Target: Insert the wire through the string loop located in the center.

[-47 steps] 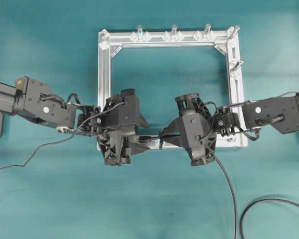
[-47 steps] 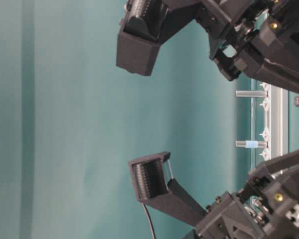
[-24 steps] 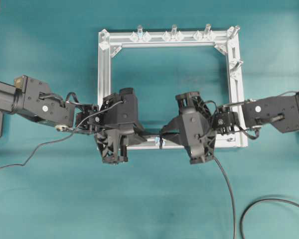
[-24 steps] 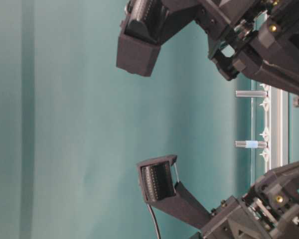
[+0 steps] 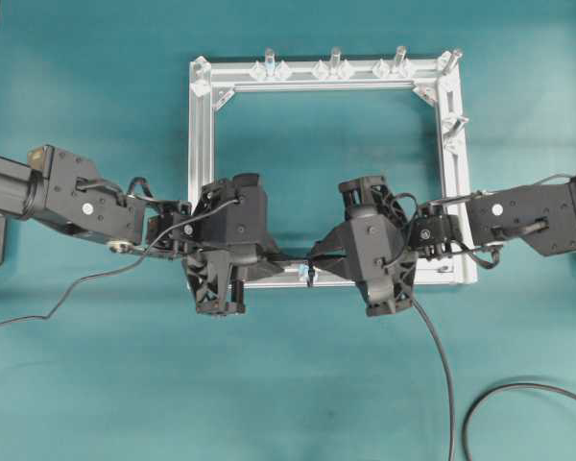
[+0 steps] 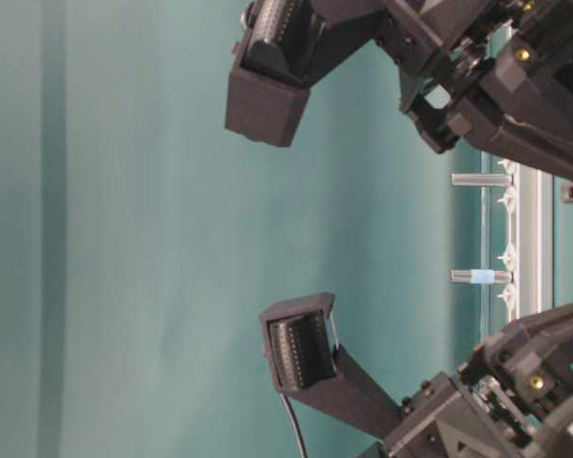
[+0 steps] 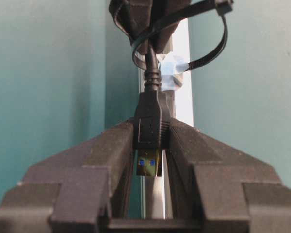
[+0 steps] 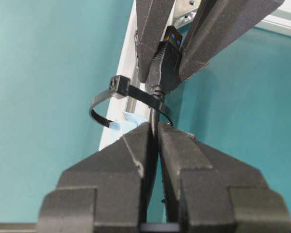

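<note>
The wire [image 8: 154, 127] already passes through the string loop [image 8: 117, 105] at the frame's [image 5: 201, 144] near bar. Both grippers clamp it: left gripper [image 7: 150, 145] on the plug, right gripper [image 8: 153, 141] behind. Only pulling through remains, I judge.

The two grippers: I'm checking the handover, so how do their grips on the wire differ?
The left gripper pinches the plug, the blocky end of the wire, past the string loop. The right gripper pinches the thin cable on the other side of that loop. The left fingers stand wider apart; the right ones nearly meet. Both are shut on the same wire.
</note>
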{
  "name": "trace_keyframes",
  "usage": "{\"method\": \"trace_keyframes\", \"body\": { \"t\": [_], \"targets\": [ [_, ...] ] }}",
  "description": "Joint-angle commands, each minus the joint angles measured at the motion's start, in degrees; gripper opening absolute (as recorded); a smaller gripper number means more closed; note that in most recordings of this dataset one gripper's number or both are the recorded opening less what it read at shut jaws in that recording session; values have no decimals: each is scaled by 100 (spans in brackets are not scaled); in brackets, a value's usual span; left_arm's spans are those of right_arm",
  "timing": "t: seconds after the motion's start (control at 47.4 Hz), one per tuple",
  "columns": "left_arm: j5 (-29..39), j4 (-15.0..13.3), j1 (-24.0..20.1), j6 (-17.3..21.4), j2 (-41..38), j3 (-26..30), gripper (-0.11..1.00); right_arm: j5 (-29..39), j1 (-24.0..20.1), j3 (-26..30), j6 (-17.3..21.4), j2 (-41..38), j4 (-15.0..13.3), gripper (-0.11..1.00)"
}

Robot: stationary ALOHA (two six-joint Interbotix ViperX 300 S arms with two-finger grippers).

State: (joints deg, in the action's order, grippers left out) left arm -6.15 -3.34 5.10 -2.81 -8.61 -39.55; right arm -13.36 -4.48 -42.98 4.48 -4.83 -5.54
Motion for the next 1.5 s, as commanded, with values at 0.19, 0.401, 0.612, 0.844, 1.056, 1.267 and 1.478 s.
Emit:
{"method": "trace_keyframes", "body": {
  "t": [0.19, 0.401, 0.612, 0.844, 1.056, 1.267, 1.478],
  "targets": [
    [-35, 18, -44, 35, 88, 176, 19, 0, -26, 35, 53, 79, -9, 7],
    [-35, 18, -44, 26, 97, 185, 19, 105, -26, 26, 97, 88, -9, 9],
    [-35, 18, -44, 18, 114, 176, 19, 290, -26, 26, 237, 97, 26, 68],
    [-35, 18, -44, 9, 132, 176, 19, 352, -26, -44, 325, 255, 9, 85],
    [-26, 18, -44, 9, 132, 149, 19, 352, -26, -114, 334, 343, 9, 85],
    [220, 18, 0, 0, 281, 62, 19, 352, -26, -167, 334, 404, 9, 85],
    [396, -9, 0, -18, 598, -237, 19, 352, -18, -185, 343, 404, 9, 84]
  ]
}}
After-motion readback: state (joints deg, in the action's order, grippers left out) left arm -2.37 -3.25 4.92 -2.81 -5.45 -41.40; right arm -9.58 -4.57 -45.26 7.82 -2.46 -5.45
